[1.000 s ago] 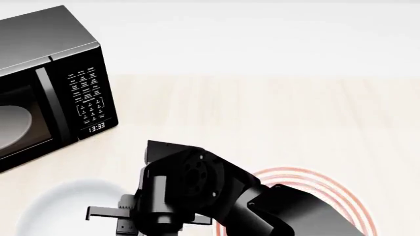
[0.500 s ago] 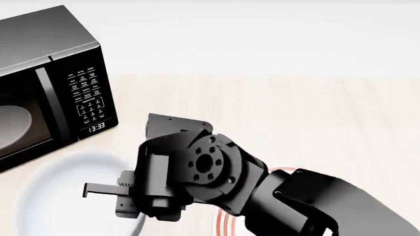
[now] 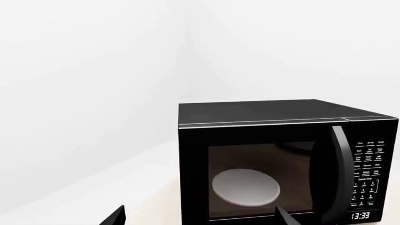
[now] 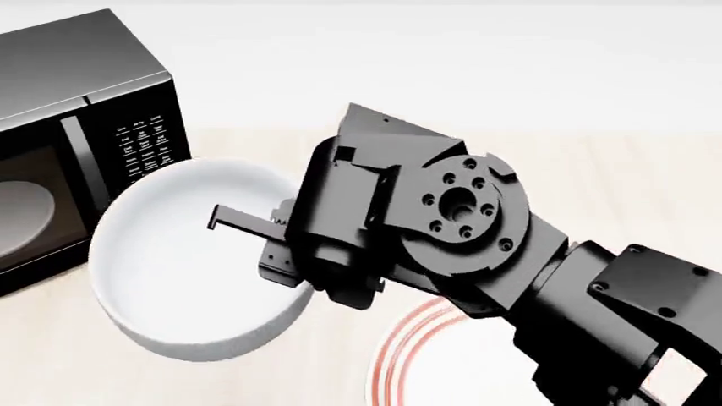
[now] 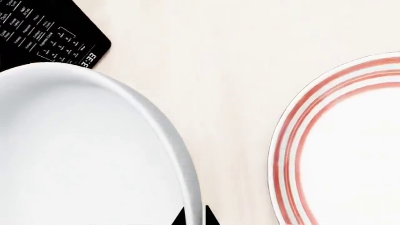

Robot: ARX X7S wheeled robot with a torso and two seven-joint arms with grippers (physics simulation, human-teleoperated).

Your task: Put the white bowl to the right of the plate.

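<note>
White bowl (image 4: 186, 262) is hanging above the pale wooden table (image 4: 474, 169), its rim pinched by the right hand (image 4: 282, 254), whose fingers are closing narrowly on the wall. It is held left of the red-ringed plate (image 5: 350, 140), just before the black microwave (image 4: 79, 127). Left hand (image 3: 196, 216) is apparently spread wide, though only its fingertips are showing.

You've got a black microwave (image 4: 84, 127) at the table's far left, door shut, pale grey glass disc (image 3: 246, 187) inside, keypad on its right side, clock reading 13:33. It stands on a light wood tabletop (image 4: 542, 186); white wall behind.
</note>
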